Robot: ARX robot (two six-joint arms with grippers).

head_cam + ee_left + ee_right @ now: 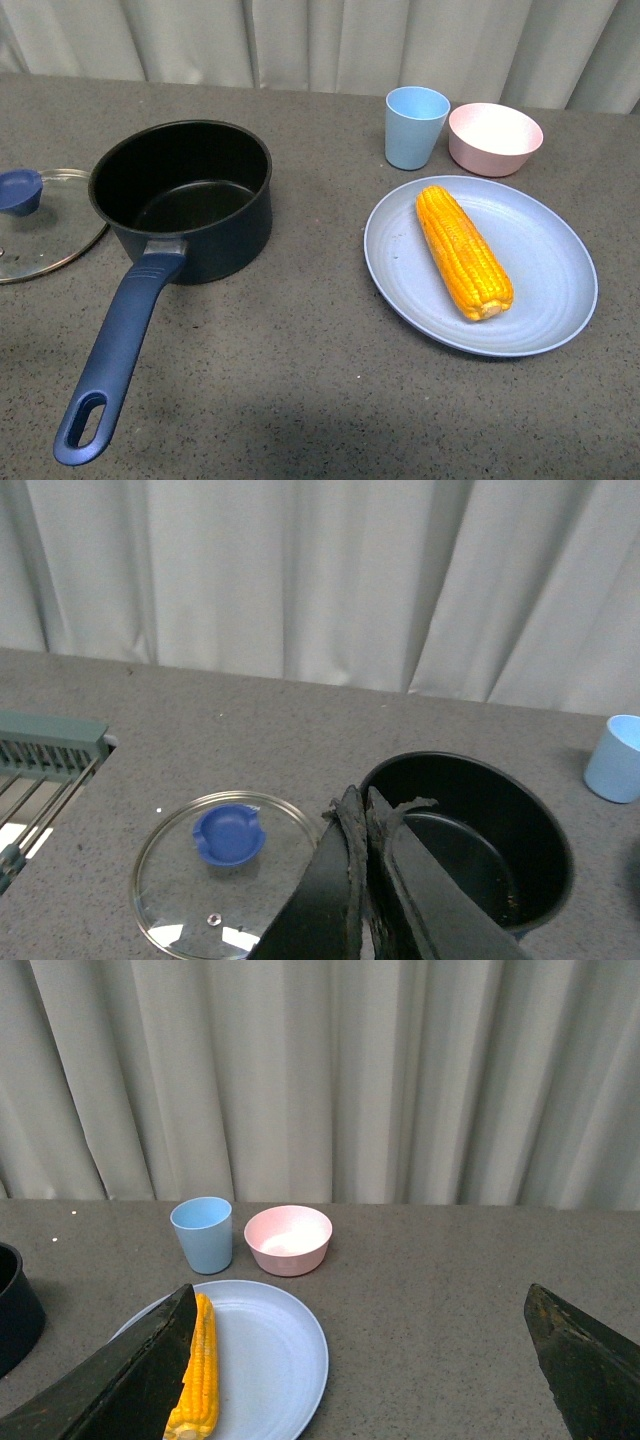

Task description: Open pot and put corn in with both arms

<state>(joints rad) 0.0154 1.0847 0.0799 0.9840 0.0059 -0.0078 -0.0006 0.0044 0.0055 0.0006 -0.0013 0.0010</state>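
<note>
Up close, the left gripper [360, 805] has its two black fingers pressed together with nothing between them. The tips show against the pot's left rim, with the glass lid [225, 875] just beside it. A grey-green rack [50, 745] sits past the lid at the table's edge.

The right gripper [360, 1305] is spread wide and empty: one finger [130, 1385] overlaps the plate's rim beside the corn, while the other is well apart over bare table.

Seen from the front, with the grey table [300, 380] read as a clock face:

- **The pot** [190, 195], dark navy with a black inside, stands open at about 10 o'clock. Its long blue handle [120, 350] points toward 7 o'clock.
- **The lid** [50, 235] lies flat at 9 o'clock, just beside the pot, with its blue knob [20, 190] facing up. Whether lid and pot touch cannot be told.
- **The corn** [463, 250], a yellow-orange cob, lies on a pale blue plate [560, 300] at 3 o'clock — well apart from the pot. It runs along the plate's 11-to-5 line.
- **A light blue cup** [415, 125] stands at 1 o'clock just behind the plate, with a small pink bowl [495, 138] close beside it.

A pale curtain [320, 40] hangs behind the table.
</note>
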